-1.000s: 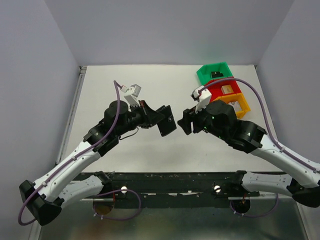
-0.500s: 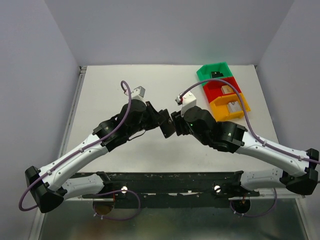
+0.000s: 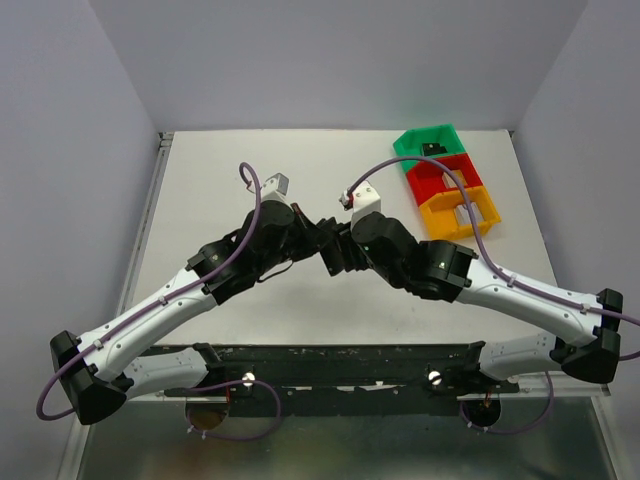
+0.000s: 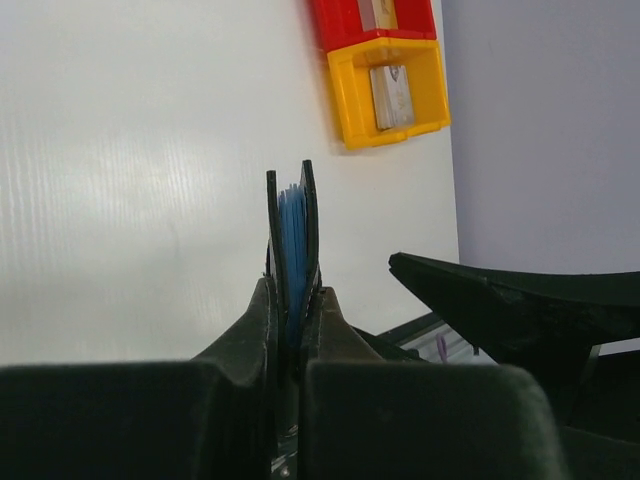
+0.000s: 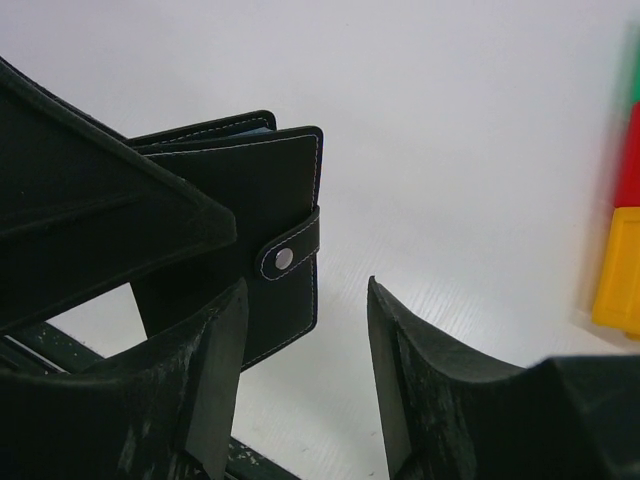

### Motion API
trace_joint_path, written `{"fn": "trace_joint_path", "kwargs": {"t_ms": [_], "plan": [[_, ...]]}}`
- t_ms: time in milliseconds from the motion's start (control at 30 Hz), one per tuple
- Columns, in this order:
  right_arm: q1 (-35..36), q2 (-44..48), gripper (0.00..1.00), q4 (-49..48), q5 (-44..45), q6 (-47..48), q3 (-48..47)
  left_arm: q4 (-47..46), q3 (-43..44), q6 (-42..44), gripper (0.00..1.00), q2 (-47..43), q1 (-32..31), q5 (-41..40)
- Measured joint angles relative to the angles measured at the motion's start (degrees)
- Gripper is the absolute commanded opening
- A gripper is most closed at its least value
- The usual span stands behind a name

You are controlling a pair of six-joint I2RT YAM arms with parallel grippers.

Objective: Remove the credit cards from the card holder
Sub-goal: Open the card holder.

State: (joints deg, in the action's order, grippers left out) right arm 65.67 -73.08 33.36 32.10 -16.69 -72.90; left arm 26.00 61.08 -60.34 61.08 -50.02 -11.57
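Left fingers [image 4: 252,335]: clamped on closed card holder [image 5: 235,200], presented edge-up above bench [image 3: 220,160] middle. Right fingers [image 5: 222,365]: apart, poised at its snap strap [image 5: 288,256], likely to unfasten it.

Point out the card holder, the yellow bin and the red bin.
card holder [image 5: 275,190]: right wrist view, front cover.
yellow bin [image 4: 395,136]: left wrist view, lower wall.
red bin [image 4: 330,25]: left wrist view, left wall.

The left arm [image 3: 150,315] and the right arm [image 3: 520,295] are showing white shells along their long links, going black at joints and bases. A purple cable [image 3: 259,187] is looping over each wrist (beside a small white-grey camera block [image 3: 277,183]). The fingers [image 5: 215,390] of the right gripper [image 5: 306,288] are looking matte black and wedge-shaped.
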Motion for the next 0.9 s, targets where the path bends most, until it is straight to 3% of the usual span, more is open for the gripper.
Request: {"fn": "trace_joint_path", "kwargs": {"t_ms": [433, 900], "plan": [[0.02, -2.08, 0.56, 0.09, 0.00, -1.49, -1.05, -0.22, -0.02, -0.42, 0.00, 0.02, -0.48, -0.63], [0.02, -4.24, 0.41, 1.38, 0.33, -2.84, -1.95, -0.59, -0.63, -0.44, 0.00, 0.17, -1.16, -1.05]]}}
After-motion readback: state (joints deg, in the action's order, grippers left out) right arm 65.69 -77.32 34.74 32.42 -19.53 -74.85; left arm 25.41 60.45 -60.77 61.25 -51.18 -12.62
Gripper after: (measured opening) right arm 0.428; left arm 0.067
